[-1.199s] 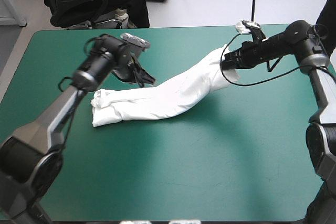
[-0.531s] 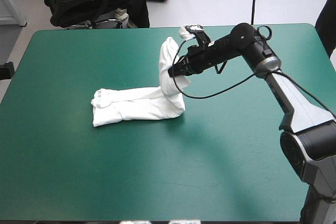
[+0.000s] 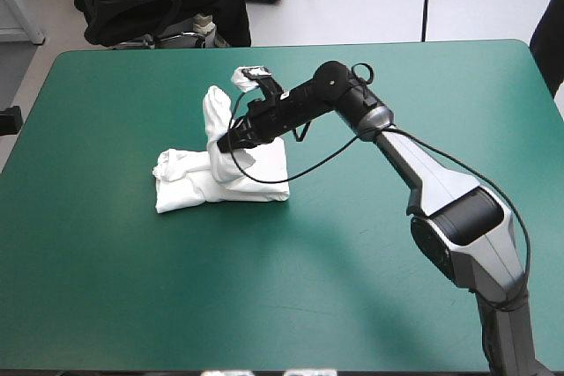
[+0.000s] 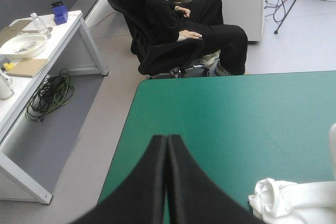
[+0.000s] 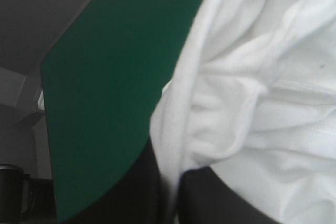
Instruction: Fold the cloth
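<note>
- The left gripper (image 4: 167, 145) hangs over the table (image 3: 370, 288), close to its left edge. Its black fingers are pressed together into one point and hold nothing. The high view does not show it.
- The T-shirt (image 3: 189, 184) lies on the table, a bit left of the middle and nearer the far edge. It is a long white folded strip. Its long way runs from the table's left side toward its right side.
- The strip's left end (image 4: 286, 199) rests flat on the table, far below the left gripper, on the side toward the table's middle.
- The strip's right end is up off the table. It bends back over the flat part, and a bit of it stands up like a little flag.
- The right gripper (image 3: 226, 140) is above the table, right over the flat part of the strip. Its fingers are pinched tight on the raised end, and in the right wrist view the white cloth runs down between them (image 5: 170, 187).
- I think the next move depends on one thing. The flat left end lies farther toward the table's left edge than the right fingers, straight along the strip.
- The right arm has the cloth, so it looks like the one to lay it down there.
</note>
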Robot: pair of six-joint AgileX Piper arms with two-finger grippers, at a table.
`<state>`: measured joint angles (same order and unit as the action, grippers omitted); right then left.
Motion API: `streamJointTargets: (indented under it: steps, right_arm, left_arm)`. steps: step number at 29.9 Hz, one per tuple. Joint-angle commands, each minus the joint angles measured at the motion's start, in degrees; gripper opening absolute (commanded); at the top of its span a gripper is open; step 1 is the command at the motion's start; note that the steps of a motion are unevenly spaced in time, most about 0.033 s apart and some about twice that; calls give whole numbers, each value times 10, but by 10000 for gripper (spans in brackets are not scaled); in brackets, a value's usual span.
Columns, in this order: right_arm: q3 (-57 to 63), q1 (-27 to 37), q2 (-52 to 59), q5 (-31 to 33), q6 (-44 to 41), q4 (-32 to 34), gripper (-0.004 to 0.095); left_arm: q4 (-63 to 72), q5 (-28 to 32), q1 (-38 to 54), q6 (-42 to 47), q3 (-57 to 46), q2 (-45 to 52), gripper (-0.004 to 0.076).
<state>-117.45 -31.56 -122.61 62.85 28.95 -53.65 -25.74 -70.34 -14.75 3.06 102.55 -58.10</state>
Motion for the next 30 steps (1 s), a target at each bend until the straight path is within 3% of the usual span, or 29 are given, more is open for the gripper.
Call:
streamJointTargets:
  steps: [1,7,9,15,16,25,30]
  right_arm:
    - [-57,-19,7,1,14,-56,86]
    - [-91,-35,-16,16,26,-79,539]
    - [-94,-35,-16,19,29,-84,628]
    - [-130,-10,-16,67,17,-25,625]
    - [-136,2,-16,89,6,-6,625]
    - [-125,123,39,87,-126,211,617]
    - [-63,159,64,87,-118,187,618]
  left_arm:
    - [-16,14,-1,5,12,1,-18]
    - [-15,14,-1,5,12,1,-18]
    - [-15,14,-1,5,12,0,-18]
    - [-14,14,-1,5,12,0,-18]
    - [-14,14,-1,5,12,-1,-18]
    - [31,15,-1,5,12,-14,-18]
    - [61,18,-1,5,12,-28,-18]
